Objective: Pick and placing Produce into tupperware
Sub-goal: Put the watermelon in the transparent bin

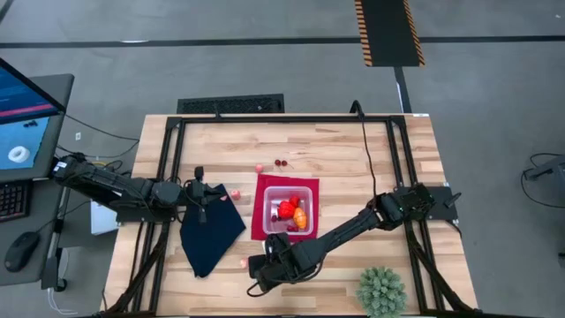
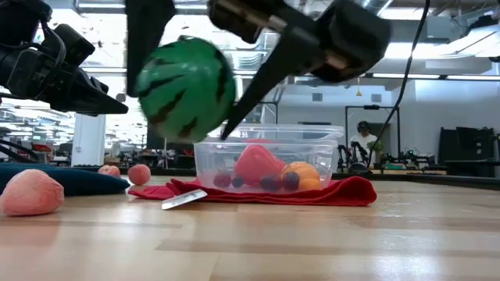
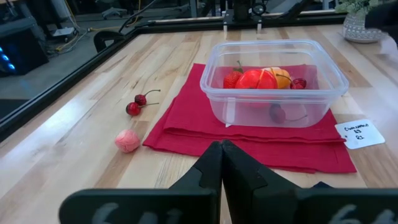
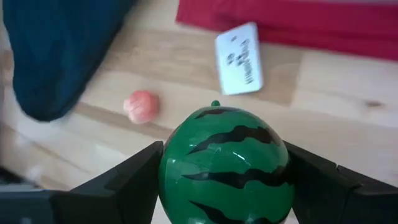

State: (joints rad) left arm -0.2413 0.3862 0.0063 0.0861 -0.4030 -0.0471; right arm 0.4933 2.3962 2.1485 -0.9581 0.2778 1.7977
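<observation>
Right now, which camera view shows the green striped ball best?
The right wrist view: the green striped ball fills the frame, clamped between the right gripper fingers. The low view shows it held above the table beside the tupperware. The high view hides it under the arm; the left wrist view misses it.

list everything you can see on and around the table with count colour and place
watermelon ball: one, green with dark stripes, held off the table in the right gripper
tupperware: one, clear, on the red mat
produce in tupperware: several, red, orange and dark red
red mat: one, under the tupperware
cherries: one pair, dark red, on the wood beside the mat
pink fruits: at least three, loose on the table
navy cloth: one, left of the mat
white label: one, at the mat's edge
spiky plant ball: one, green, near table corner
left gripper: shut, over the cloth
right gripper: gripping the watermelon ball
</observation>
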